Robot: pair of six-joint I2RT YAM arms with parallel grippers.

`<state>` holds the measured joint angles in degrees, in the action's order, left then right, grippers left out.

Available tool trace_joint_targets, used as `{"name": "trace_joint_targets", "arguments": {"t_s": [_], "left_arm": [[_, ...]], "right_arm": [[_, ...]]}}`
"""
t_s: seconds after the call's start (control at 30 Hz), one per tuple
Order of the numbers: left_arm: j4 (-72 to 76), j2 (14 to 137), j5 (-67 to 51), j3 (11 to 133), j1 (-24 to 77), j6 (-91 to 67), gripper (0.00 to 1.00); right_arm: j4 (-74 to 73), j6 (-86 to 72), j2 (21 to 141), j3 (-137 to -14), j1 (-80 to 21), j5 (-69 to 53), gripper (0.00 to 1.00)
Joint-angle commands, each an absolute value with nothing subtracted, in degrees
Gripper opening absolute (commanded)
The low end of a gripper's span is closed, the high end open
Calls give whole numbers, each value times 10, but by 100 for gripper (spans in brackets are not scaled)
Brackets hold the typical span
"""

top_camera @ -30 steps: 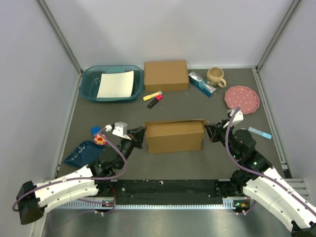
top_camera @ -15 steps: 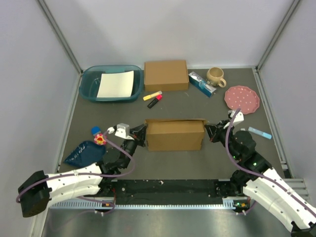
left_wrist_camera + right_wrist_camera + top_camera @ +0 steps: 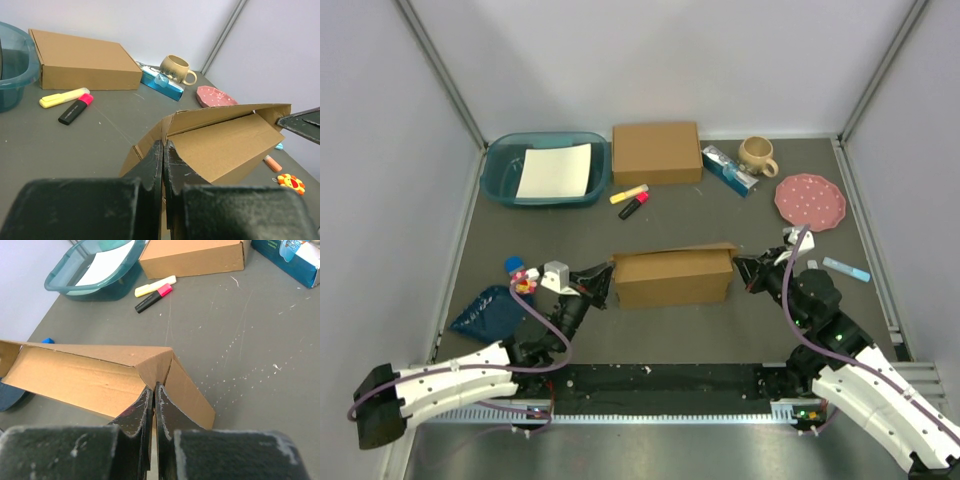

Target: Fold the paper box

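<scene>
Paper box (image 3: 672, 278) held up well apart from smaller cardboard box (image 3: 656, 152), on near side. Left gripper (image 3: 608, 277) and right gripper (image 3: 740, 266) each pinching 1 end wall. Walls standing, lid gaping; closing and tucking seemingly remaining.

Teal basin (image 3: 500, 172) holding a white sheet (image 3: 555, 170) far left, closed cardboard box (image 3: 656, 152) beside it, yellow highlighter (image 3: 628, 193), pink highlighter (image 3: 634, 206), blue carton (image 3: 728, 170), beige mug (image 3: 757, 154), pink plate (image 3: 810, 200), blue pouch (image 3: 488, 310).
</scene>
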<state>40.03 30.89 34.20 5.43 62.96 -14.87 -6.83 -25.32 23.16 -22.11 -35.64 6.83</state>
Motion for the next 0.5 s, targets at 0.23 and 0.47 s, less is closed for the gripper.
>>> {"name": "trace_joint_targets", "arguments": {"t_s": [0.23,0.47], "left_arm": [[330,361,377,52,631,-117,0],[437,498,387,105,631,-96,0]], "right_arm": [[-118,-264,260,-208,-367,40,0],[-43,-278,307,-193,-368,34,0]]}}
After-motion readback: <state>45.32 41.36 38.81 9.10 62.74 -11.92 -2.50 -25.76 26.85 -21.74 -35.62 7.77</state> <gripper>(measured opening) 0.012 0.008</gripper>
